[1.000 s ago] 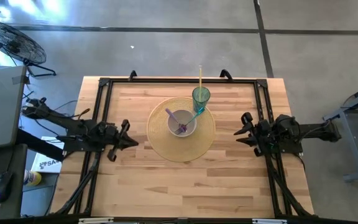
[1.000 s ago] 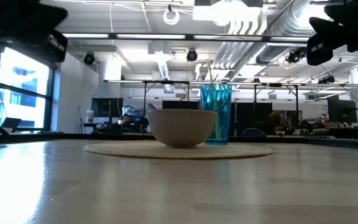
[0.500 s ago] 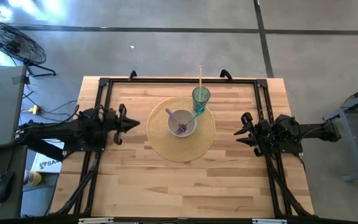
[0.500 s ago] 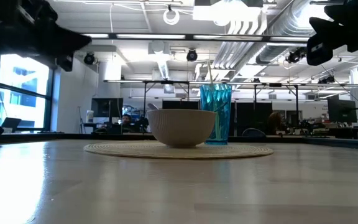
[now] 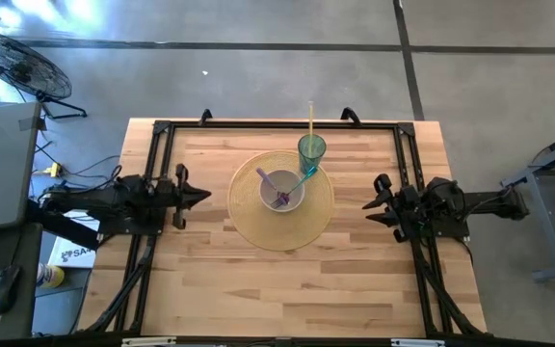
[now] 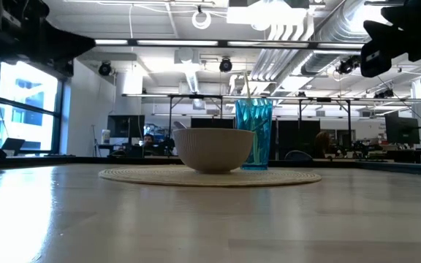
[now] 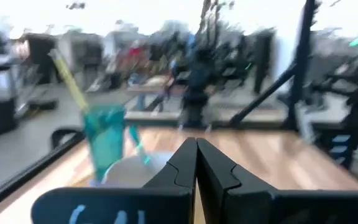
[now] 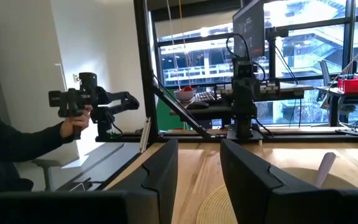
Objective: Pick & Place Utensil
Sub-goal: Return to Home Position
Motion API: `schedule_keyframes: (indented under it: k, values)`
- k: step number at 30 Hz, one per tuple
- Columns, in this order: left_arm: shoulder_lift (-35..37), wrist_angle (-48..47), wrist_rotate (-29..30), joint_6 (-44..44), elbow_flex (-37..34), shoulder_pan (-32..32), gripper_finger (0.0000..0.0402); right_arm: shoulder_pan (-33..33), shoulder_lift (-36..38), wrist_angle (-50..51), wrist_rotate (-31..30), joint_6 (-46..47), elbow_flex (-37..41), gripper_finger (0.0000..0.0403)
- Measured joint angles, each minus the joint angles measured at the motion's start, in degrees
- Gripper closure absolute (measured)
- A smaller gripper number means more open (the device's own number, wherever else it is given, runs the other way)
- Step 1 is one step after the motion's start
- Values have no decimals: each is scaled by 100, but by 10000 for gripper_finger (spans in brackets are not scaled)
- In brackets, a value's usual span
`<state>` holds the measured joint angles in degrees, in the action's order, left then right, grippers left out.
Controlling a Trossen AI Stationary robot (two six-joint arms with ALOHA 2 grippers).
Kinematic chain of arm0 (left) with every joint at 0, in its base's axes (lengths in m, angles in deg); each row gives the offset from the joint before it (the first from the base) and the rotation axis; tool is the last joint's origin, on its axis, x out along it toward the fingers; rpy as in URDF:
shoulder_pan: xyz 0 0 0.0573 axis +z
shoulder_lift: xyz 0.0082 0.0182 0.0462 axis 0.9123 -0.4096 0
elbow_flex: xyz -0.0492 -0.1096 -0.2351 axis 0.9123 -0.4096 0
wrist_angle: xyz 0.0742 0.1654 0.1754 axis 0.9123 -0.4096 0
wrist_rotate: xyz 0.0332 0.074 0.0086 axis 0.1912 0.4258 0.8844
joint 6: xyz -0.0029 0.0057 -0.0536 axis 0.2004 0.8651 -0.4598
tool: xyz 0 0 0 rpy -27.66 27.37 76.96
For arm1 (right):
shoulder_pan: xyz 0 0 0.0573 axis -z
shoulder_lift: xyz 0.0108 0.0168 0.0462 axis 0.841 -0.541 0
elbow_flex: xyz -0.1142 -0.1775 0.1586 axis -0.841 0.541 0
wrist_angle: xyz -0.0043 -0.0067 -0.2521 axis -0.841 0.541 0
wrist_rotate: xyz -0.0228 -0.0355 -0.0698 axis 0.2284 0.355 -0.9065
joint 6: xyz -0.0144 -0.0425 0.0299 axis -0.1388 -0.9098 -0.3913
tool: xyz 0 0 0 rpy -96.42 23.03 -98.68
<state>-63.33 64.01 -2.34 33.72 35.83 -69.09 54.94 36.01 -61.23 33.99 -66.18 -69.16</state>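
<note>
High view findings: the white bowl [image 5: 281, 190] sits at the centre of a round woven mat [image 5: 258, 229] on the counter [image 5: 258, 289]. The purple spoon [image 5: 263, 177] rests inside it, with its handle leaning out over the far-left rim. The blue fork [image 5: 303, 176] lies to the spoon's right, and its teal handle slants up toward the blue cup [image 5: 311, 149]. The cup stands at the bowl's far-right side; whether the two touch cannot be told. The yellow straw [image 5: 310, 118] stands in the cup and leans out over its far rim.

Claws: the left claw [image 5: 203, 196] hovers over the counter's left side, well apart from the mat. The left wrist view shows its fingers clenched together on nothing. The right claw [image 5: 370, 205] hovers at the right side, fingers parted and empty.

Handling assessment: spoon and fork appear to be thin moulded plastic, so they are probably light, stiff and somewhat slick. The best hold is judged to be the free handle end above the rim. The straw looks slender and easily crushed, so it would need a gentle pinch at mid-length.

All utensils appear placed; only parking the arms seems to be left.
</note>
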Motion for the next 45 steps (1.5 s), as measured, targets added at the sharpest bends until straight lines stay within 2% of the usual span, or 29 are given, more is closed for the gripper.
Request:
schedule_keyframes:
  k: [4, 9, 19, 45]
  values:
    - [4, 661, -484, -2, -206, 20, 401, 0, -22, 6, 2, 0, 0, 288]
    - [1, 753, -374, 11, -232, 26, 401, 0, -22, 8, 15, 0, 0, 288]
    - [-2, -522, -426, -50, -241, 24, 401, 0, -22, 13, 18, 0, 0, 288]
    - [-20, -494, -545, -7, -254, 24, 401, 0, -22, 14, 18, 0, 2, 288]
